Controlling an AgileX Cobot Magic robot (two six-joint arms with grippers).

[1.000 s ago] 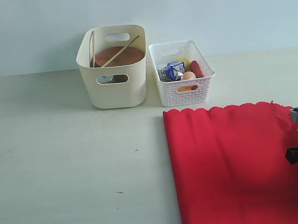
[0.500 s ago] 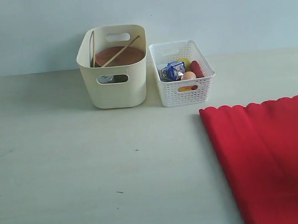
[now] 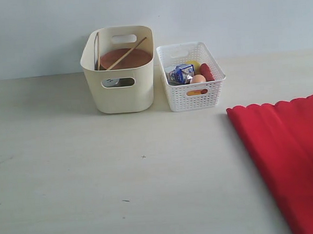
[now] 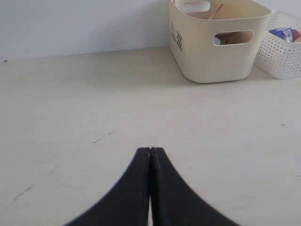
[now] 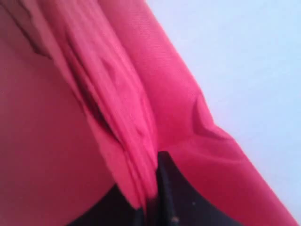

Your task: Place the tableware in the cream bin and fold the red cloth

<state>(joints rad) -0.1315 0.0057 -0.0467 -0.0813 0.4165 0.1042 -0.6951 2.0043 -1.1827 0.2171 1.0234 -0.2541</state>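
Note:
The cream bin [image 3: 121, 90] stands at the back of the table, also in the left wrist view [image 4: 214, 47]. Inside it lie the round brown plate [image 3: 126, 58] and the long wooden chopsticks [image 3: 127, 53]; something pale shows through its front handle hole. The red cloth [image 3: 290, 157] lies at the right edge of the table, its scalloped edge facing the back. In the right wrist view my right gripper [image 5: 153, 188] is shut on a bunched fold of the red cloth [image 5: 117, 94]. My left gripper [image 4: 150, 153] is shut on nothing above bare table. Neither gripper shows in the exterior view.
A white lattice basket [image 3: 195, 96] to the right of the cream bin holds a blue-white carton [image 3: 181, 73], an egg [image 3: 198, 79], something yellow and something red. The pale table [image 3: 96, 172] stretches left of the cloth, up to a plain wall.
The red cloth's left edge has slid far to the right across the table, from mid-table to the right edge. The right gripper, seen a second ago at the right border, has left the exterior view.

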